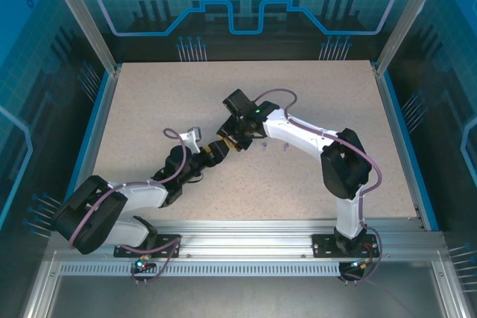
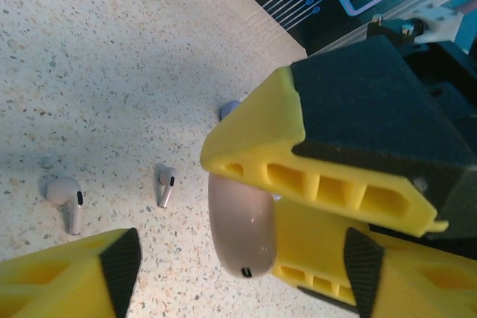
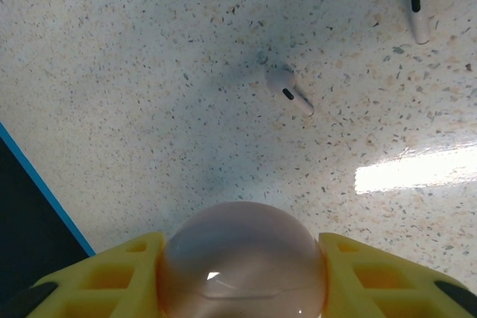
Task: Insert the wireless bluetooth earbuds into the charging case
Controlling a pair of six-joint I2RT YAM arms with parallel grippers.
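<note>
The right tool (image 3: 242, 249) was seen clamped on the pinkish charging case (image 2: 237, 221). The smooth rounded shell was pressed on both sides by the yellow fingers (image 3: 373, 277) and was held up above the desk (image 1: 149, 102). The case seemed to be closed, although the seam of the lid could not be read with certainty.

The left tool (image 1: 223, 147) was placed very close in front of it, with its jaws apart. The case was found between them, but no contact with it could be made out.

Two earbuds were lying on the desk, near each other and just beyond the tools, one (image 2: 65, 197) beside the other (image 2: 166, 184). A small bluish thing (image 2: 229, 108) was half hidden behind a finger of the right tool, and what it was could not be told. No earbud was held by either tool.

It was judged that the lid had first to be opened. The shell was glossy and curved, so it could be squeezed out of the right tool if it was pushed by the left tool from one side only. The two tools were crowded together, so one finger could be struck by another. The earbuds were tiny and lay flat, so they could be flicked away or gripped badly when a pick was tried.
</note>
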